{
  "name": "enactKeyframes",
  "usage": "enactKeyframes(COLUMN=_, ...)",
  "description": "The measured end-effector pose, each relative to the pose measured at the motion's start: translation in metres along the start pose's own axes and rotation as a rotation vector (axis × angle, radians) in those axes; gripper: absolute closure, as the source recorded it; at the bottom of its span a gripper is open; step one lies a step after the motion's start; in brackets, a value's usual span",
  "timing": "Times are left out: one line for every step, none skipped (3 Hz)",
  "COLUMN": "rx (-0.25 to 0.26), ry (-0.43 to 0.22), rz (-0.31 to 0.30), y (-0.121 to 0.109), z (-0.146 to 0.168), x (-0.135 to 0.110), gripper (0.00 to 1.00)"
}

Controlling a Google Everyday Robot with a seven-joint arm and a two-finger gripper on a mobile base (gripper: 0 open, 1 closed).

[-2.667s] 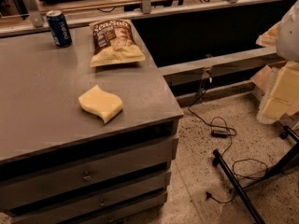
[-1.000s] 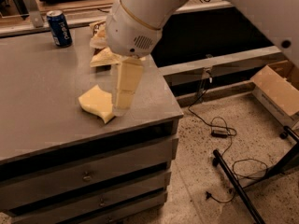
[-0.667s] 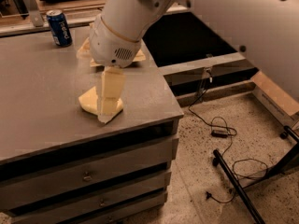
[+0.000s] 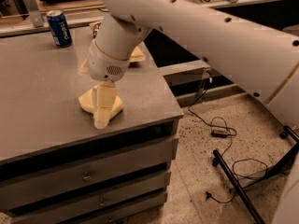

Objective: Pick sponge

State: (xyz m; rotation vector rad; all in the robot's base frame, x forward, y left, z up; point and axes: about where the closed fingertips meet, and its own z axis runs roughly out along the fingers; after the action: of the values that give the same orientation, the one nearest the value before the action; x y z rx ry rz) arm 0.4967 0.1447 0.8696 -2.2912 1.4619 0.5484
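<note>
The sponge [image 4: 87,101], a pale yellow flat foam pad, lies on the grey cabinet top [image 4: 42,92] near its front right part. My gripper [image 4: 103,112] hangs from the white arm at a slant toward the sponge, with its pale yellow blocky fingers [image 4: 101,118] covering the sponge's right half. Only the sponge's left edge and a strip on the right show.
A blue soda can [image 4: 59,28] stands at the back left of the top. A printed chip bag [image 4: 136,55] lies behind the arm, mostly hidden. The cabinet's right edge [image 4: 163,92] drops to a speckled floor with cables [image 4: 217,132] and a black stand leg [image 4: 233,183].
The arm has swung in from the right across the cabinet. The gripper moved left and down from beside the sponge to directly on top of it. The sponge has not moved.
</note>
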Motion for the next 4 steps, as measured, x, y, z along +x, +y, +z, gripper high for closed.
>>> enactKeyframes(rx=-0.013, ry=0.014, rz=0.046, y=-0.009, z=0.013, x=0.017, gripper=0.03)
enactKeyframes(rx=-0.021, ry=0.043, rz=0.143, y=-0.013, z=0.020, x=0.026, gripper=0.33)
enactKeyframes(rx=-0.021, ry=0.067, rz=0.216, y=-0.010, z=0.022, x=0.028, gripper=0.56)
enactKeyframes(rx=-0.020, ry=0.078, rz=0.258, y=-0.006, z=0.024, x=0.031, gripper=0.80)
